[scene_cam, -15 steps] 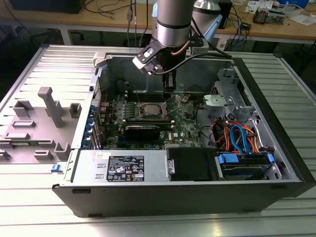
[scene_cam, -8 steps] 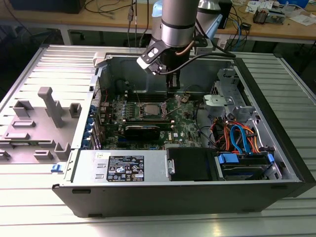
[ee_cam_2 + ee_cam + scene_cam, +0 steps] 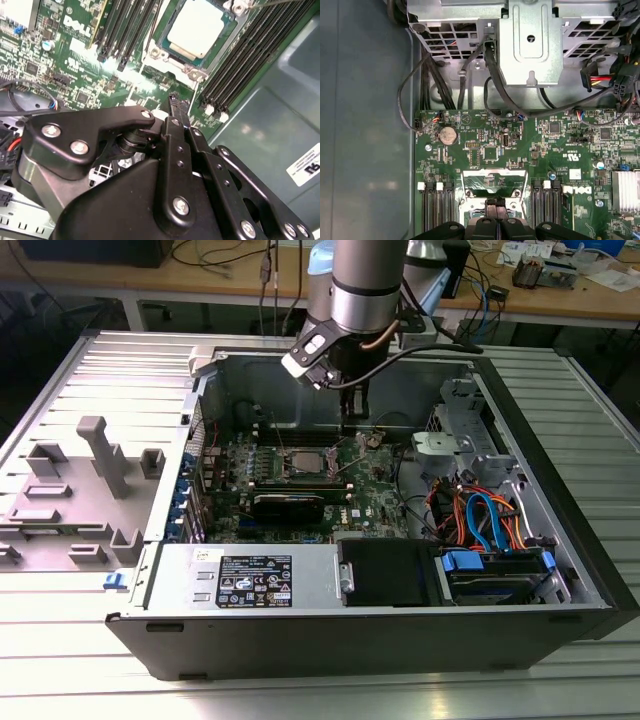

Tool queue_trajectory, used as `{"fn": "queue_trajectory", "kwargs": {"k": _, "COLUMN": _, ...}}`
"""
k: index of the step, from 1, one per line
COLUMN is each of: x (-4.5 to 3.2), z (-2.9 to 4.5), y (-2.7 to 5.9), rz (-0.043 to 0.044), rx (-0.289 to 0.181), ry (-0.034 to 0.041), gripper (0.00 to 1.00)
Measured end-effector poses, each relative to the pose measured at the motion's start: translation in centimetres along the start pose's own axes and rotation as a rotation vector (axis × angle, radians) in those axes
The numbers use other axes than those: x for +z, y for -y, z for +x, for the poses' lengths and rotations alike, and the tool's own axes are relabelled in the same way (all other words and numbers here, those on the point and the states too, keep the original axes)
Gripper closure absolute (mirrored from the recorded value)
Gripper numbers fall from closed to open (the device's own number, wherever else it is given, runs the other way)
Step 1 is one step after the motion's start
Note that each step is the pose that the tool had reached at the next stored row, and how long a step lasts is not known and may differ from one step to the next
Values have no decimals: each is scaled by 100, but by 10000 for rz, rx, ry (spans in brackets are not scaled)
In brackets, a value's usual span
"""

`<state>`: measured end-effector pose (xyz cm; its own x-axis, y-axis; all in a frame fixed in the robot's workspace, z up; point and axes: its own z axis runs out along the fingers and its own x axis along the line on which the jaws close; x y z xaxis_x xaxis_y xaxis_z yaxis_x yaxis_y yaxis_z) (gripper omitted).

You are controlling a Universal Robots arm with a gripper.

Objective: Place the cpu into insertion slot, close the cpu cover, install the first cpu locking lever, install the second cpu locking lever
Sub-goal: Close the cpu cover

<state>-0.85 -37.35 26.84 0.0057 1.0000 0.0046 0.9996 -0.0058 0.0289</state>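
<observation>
Your cpu (image 3: 195,27) looks seated; gripper (image 3: 178,106) pinched closed, empty, by the open cover (image 3: 495,173). Closing it needs a gentle push.

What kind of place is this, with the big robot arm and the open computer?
Probably a robotics lab or electronics workshop. A robot arm reaches into an open computer case on a ribbed metal table, and a wooden workbench behind is strewn with cables.
</observation>
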Motion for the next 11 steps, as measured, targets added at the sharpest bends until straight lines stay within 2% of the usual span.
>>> {"fn": "queue_trajectory", "kwargs": {"k": 3, "x": 2, "z": 6, "y": -95, "rz": 2, "rx": 1, "ry": 1, "gripper": 89}}
{"fn": "queue_trajectory", "kwargs": {"k": 4, "x": 4, "z": 11, "y": -151, "rz": 1, "rx": -1, "ry": 1, "gripper": 89}}
{"fn": "queue_trajectory", "kwargs": {"k": 5, "x": 11, "z": 26, "y": -345, "rz": 2, "rx": 0, "ry": 2, "gripper": 89}}
{"fn": "queue_trajectory", "kwargs": {"k": 6, "x": 73, "z": 35, "y": -433, "rz": 11, "rx": 0, "ry": 2, "gripper": 89}}
{"fn": "queue_trajectory", "kwargs": {"k": 8, "x": 236, "z": 35, "y": -450, "rz": 66, "rx": 2, "ry": 1, "gripper": 89}}
{"fn": "queue_trajectory", "kwargs": {"k": 11, "x": 256, "z": 34, "y": -449, "rz": 70, "rx": 1, "ry": 4, "gripper": 89}}
